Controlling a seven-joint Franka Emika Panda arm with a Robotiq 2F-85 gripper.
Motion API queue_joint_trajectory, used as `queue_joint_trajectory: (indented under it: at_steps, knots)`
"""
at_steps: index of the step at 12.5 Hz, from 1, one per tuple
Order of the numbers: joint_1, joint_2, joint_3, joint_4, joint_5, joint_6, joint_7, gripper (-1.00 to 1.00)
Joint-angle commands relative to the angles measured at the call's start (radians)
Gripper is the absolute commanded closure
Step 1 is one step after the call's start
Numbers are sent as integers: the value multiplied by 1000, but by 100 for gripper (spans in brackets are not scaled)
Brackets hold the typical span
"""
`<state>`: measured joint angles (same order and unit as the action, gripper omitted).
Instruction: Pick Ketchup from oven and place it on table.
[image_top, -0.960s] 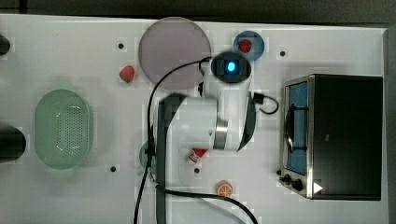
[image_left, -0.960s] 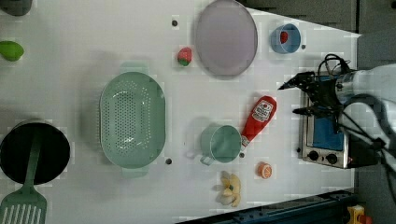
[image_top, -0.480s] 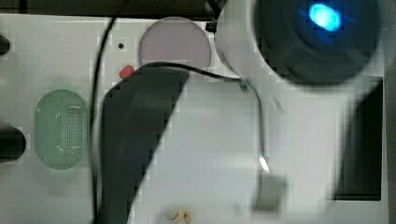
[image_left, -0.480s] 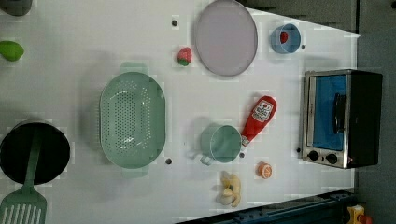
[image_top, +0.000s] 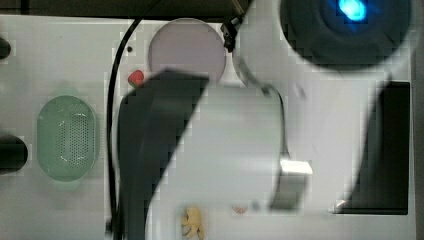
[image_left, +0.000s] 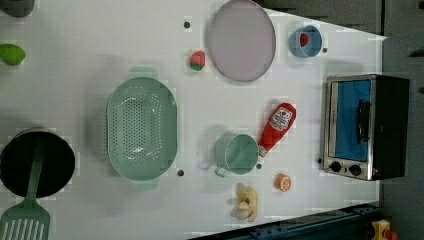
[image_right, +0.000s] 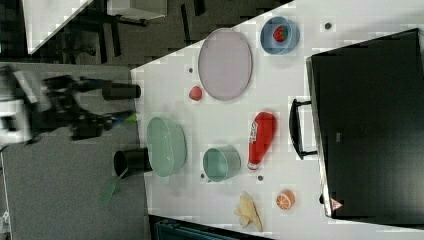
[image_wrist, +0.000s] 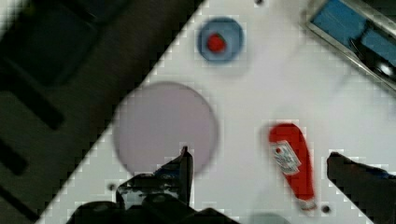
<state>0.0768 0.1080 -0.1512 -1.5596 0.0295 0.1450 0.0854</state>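
Your gripper (image_wrist: 257, 186) hangs high with its fingers spread wide, holding nothing. Below it the ketchup (image_left: 276, 128) lies flat on the table (image_left: 90, 45), released beside the green cup (image_left: 239, 154); beyond stands the oven (image_left: 365, 126), door shut.

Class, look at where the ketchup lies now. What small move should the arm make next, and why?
Probably just back away and stop: the ketchup already lies flat on the table beside the closed oven, and the gripper is open, holding nothing.
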Motion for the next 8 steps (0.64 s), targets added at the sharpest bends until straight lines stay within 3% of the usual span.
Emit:
queue_joint_trajectory:
  at_steps: [1, 8]
  knots:
    - [15, 2, -8, -8, -3, 6, 21, -100]
    - [15, 14, -8, -8, -3, 6, 21, -100]
